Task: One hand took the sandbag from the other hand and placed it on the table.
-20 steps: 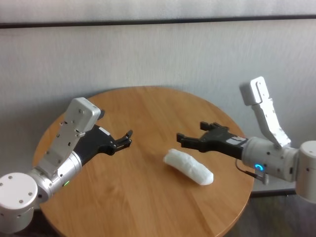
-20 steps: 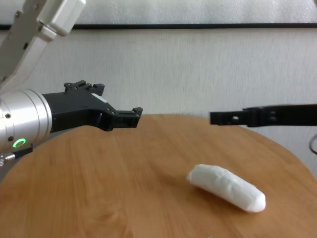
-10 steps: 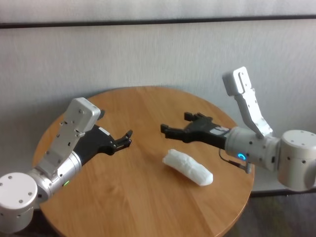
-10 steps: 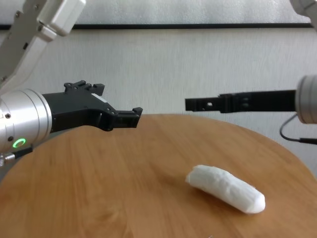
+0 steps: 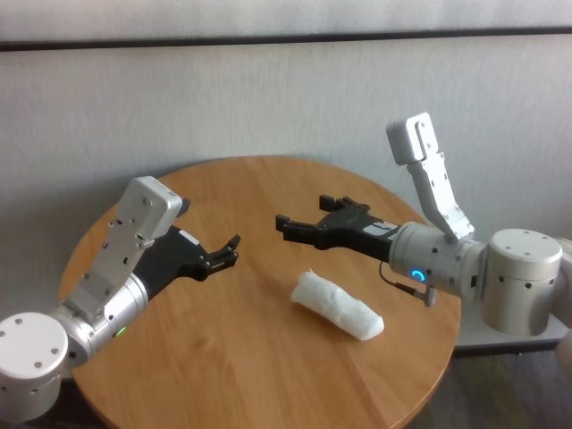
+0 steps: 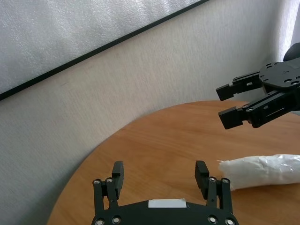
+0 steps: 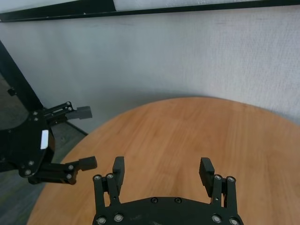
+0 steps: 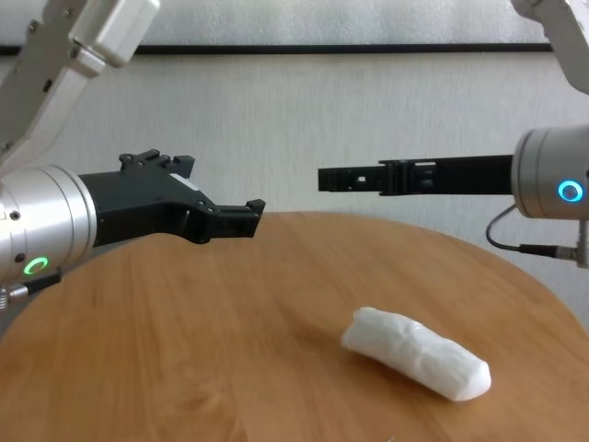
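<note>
The white, crinkled sandbag [image 5: 338, 304] [image 8: 414, 354] [image 6: 262, 171] lies loose on the round wooden table [image 5: 223, 357] [image 8: 184, 368], right of centre. My right gripper [image 5: 299, 221] [image 8: 331, 178] [image 7: 162, 166], on the blue-ring wrist, hovers open above the table just beyond the sandbag, apart from it. My left gripper [image 5: 228, 251] [image 8: 247, 215] [image 6: 159, 171], on the green-ring wrist, is open and empty over the table's left half, pointing toward the right gripper. Each wrist view shows the other gripper facing it, with nothing between the fingers.
A grey textured wall [image 5: 286, 98] with a dark horizontal strip stands close behind the table. The right arm's white link [image 5: 429, 179] rises above its wrist. The table's rim [image 5: 429, 375] curves near the sandbag's right end.
My right gripper has moved left and risen, its fingertips going from beyond the sandbag's left half to past its left end. The left arm and the sandbag have stayed where they were.
</note>
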`<move>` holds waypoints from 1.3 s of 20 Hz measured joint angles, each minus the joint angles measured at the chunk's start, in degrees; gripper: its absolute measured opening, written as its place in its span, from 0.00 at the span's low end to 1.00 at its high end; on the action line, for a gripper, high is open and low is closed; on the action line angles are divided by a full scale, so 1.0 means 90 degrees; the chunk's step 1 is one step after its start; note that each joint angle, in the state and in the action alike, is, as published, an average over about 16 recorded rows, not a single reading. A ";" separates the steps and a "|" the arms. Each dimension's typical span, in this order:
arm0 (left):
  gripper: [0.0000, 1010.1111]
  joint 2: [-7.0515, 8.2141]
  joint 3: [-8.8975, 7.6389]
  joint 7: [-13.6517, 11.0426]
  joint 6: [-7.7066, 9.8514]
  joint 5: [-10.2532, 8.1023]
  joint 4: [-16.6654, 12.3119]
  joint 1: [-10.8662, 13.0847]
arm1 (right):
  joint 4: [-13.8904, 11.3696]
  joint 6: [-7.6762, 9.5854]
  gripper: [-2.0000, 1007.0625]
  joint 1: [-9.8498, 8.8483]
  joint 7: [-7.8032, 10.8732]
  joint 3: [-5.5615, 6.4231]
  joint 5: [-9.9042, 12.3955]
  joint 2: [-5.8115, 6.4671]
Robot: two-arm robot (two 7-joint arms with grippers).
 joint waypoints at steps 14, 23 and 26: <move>0.99 0.0000 0.0000 0.0000 0.0000 0.0000 0.0000 0.0000 | -0.0022 0.0013 0.99 -0.0030 0.0083 0.0119 -0.0114 -0.0342; 0.99 0.0000 0.0000 0.0000 0.0000 0.0000 0.0000 0.0000 | -0.0159 0.0122 0.99 -0.0132 0.0116 0.0204 -0.0118 -0.0400; 0.99 0.0000 0.0000 0.0000 0.0000 0.0000 0.0000 0.0000 | -0.0189 0.0152 0.99 -0.0156 0.0113 0.0223 -0.0112 -0.0402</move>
